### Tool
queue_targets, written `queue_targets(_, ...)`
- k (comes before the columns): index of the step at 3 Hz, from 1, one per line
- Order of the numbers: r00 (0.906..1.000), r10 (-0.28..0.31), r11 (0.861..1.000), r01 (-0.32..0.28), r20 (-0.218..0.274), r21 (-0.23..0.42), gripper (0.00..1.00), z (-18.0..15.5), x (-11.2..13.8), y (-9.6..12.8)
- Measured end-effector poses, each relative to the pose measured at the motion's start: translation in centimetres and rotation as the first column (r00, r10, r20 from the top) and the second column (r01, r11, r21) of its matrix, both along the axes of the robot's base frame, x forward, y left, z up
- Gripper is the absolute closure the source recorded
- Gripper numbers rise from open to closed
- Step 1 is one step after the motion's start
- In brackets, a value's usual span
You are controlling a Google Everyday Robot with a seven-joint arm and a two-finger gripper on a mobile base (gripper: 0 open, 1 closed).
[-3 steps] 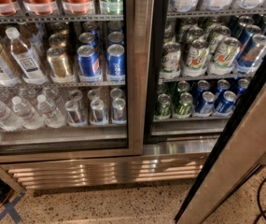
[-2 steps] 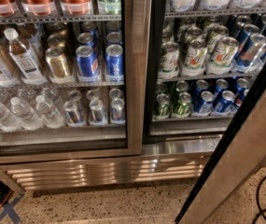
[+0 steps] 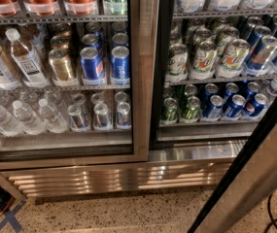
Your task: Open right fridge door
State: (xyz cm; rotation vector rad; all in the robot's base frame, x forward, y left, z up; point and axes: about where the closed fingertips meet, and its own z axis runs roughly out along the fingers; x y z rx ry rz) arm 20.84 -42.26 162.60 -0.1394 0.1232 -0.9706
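Note:
The right fridge door (image 3: pixel 262 176) stands swung open. Its brushed-steel frame and black gasket edge cut diagonally across the lower right of the camera view. Behind it the right compartment is exposed, with shelves of green, white and blue cans (image 3: pixel 211 57). The left door (image 3: pixel 143 76) is closed, and water bottles and gold and blue cans show through its glass. My gripper is not in view.
A steel vent grille (image 3: pixel 113 178) runs along the fridge base above a speckled floor. A blue tape cross (image 3: pixel 9 217) and an orange cable lie at bottom left. A black cable (image 3: pixel 274 217) lies at bottom right, and a dark object sits at the left edge.

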Motion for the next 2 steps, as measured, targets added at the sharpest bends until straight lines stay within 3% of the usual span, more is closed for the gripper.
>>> queue_targets(1,0.9795,-0.081,0.988,0.103,0.184,-0.111,0.0,1.3,-4.7,2.2)
queue_targets(2,0.9649,-0.057,0.99,0.088,0.256,-0.111,0.0,1.5,-6.7,2.4)
